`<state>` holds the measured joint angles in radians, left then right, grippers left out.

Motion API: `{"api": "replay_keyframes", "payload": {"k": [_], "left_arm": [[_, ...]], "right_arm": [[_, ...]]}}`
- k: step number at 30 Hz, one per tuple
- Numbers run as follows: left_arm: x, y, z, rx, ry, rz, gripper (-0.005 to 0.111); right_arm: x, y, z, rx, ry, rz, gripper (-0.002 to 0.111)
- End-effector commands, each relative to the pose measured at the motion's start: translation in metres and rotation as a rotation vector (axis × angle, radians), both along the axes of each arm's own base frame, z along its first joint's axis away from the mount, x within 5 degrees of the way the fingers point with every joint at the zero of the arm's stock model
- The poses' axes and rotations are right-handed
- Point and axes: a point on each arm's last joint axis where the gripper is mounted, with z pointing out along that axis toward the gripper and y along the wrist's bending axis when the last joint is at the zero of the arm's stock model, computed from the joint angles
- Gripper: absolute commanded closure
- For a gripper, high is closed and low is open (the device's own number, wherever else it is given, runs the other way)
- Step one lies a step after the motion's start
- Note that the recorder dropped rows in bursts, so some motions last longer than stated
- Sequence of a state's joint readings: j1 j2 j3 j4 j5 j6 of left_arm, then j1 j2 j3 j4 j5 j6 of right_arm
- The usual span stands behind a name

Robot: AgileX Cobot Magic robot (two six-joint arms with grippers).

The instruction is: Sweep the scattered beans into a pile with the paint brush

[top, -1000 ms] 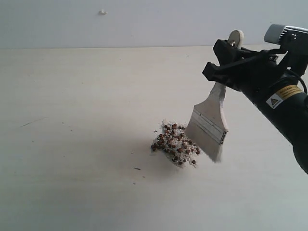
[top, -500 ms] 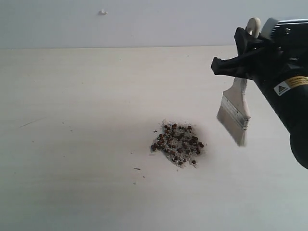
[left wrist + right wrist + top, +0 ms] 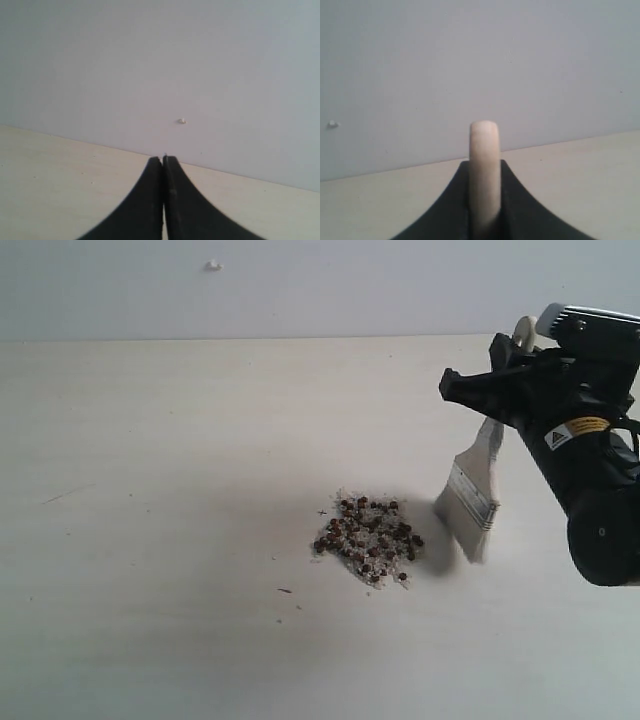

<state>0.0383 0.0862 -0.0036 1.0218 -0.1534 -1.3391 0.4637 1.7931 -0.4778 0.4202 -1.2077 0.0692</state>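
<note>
Reddish-brown beans [image 3: 368, 545], tiny and round, lie mixed with smaller whitish grains in one loose pile on the pale wooden table [image 3: 150, 540], with a few strays at its edge. Just beside the pile, on the right arm's side, hangs the paint brush [image 3: 470, 505]: whitish bristles lowest, a silver ferrule above them, and a pale wooden handle slanting up. The bristle tips are blurred, and I cannot tell whether they touch the table. The right gripper [image 3: 505, 385] is clamped on the handle and hides its middle; only the rounded end pokes out above. The left gripper [image 3: 163, 162] is outside the exterior view; its wrist camera shows the jaws pressed together on nothing. Behind stands a plain grey wall [image 3: 350, 290].
</note>
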Motion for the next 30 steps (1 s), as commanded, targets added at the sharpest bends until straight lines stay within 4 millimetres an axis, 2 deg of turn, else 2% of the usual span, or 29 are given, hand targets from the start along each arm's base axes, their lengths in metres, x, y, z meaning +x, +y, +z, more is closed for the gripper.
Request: {"api": "replay_keyframes", "payload": {"k": [1,7,11,30], "left_arm": [[0.0,0.0,-0.001,-0.005,-0.003,-0.001,0.107],[0.0,0.0,-0.001,-0.005,-0.003,-0.001,0.107],[0.0,0.0,-0.001,-0.005,-0.003,-0.001,0.107],[0.0,0.0,-0.001,-0.005,-0.003,-0.001,0.107]], "right_arm": [[-0.014,-0.007,0.003,0.031,0.001,-0.011,0.108],[-0.041,-0.028,0.016,0.086,-0.008,-0.093,0.108],[-0.051,-0.034,0.019,0.092,-0.014,-0.1,0.108],[-0.052,-0.033,0.015,0.113,0.032,-0.092,0.108]]}}
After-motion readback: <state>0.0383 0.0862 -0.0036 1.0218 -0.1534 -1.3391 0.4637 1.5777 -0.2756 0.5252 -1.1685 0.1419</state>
